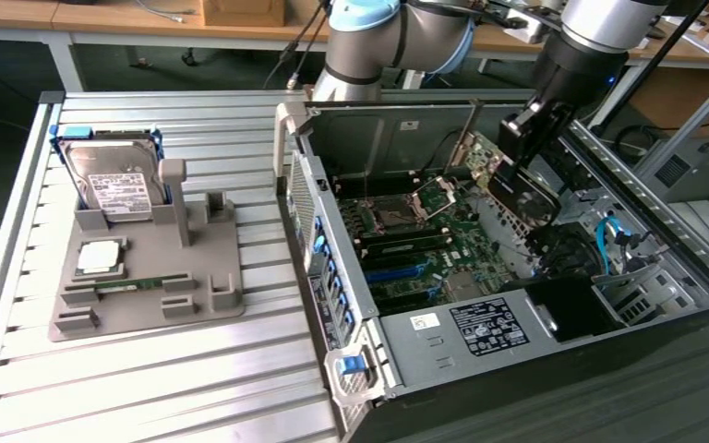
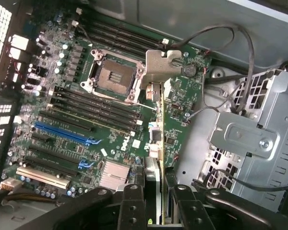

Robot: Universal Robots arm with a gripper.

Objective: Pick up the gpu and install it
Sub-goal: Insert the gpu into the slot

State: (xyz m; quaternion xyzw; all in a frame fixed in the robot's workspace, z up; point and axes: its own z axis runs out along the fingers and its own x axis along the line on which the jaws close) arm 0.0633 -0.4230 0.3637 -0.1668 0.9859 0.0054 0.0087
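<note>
Holds the gpu at about two o'clock in the exterior view, up inside the open computer case. Grips it with the gripper from the card's twelve o'clock edge, fingers clamped on the board, one on each face, with the thin edge showing between them in the wrist view. Carries it tilted, with the green part toward eleven o'clock of the gripper and the dark part toward five o'clock. Hangs it above the motherboard, seated in no slot, with the silver bracket at the end far from the fingers and just beside the CPU socket. Near the fingers on the socket's side, a small silver heatsink; farther off on that same side, blue slots, well apart from the card's line. On the card's other side, a grey metal drive cage with dark cables looping past it. At nine o'clock of the case, on the slatted metal table, a grey fixture. Propped up at its eleven o'clock corner, a hard drive; at six o'clock of the drive, a square chip; at six o'clock of the chip, a narrow green memory stick lying flat.
</note>
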